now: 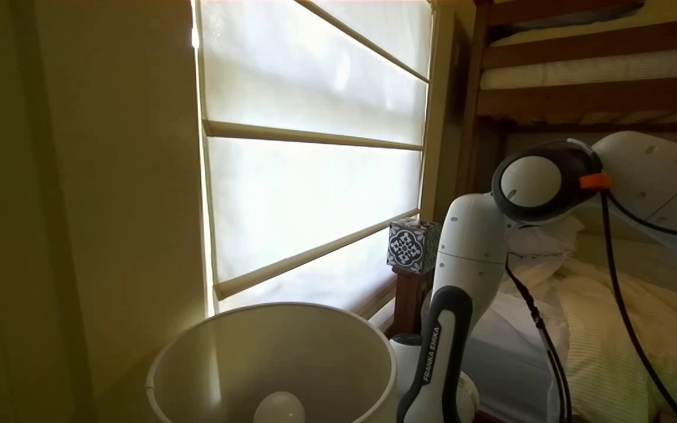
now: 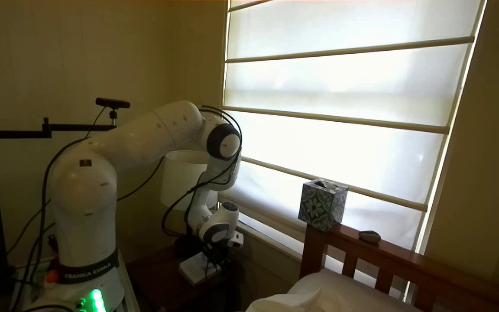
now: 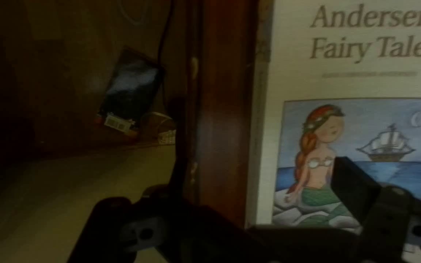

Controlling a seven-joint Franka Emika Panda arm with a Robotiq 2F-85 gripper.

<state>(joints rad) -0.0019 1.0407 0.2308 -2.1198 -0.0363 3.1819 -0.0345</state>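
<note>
Daylight whitens the blind (image 2: pixel 345 86) at two o'clock in an exterior view; the wall (image 2: pixel 102 60) is dim. The wrist view is murky, the book (image 3: pixel 353 117) slightly blurred, a dark object (image 3: pixel 133 87) gleaming at ten o'clock.

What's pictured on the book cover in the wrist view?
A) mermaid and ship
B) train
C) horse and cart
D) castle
A: the book has a printed mermaid in front and a ship under sail farther back to the right.
</note>
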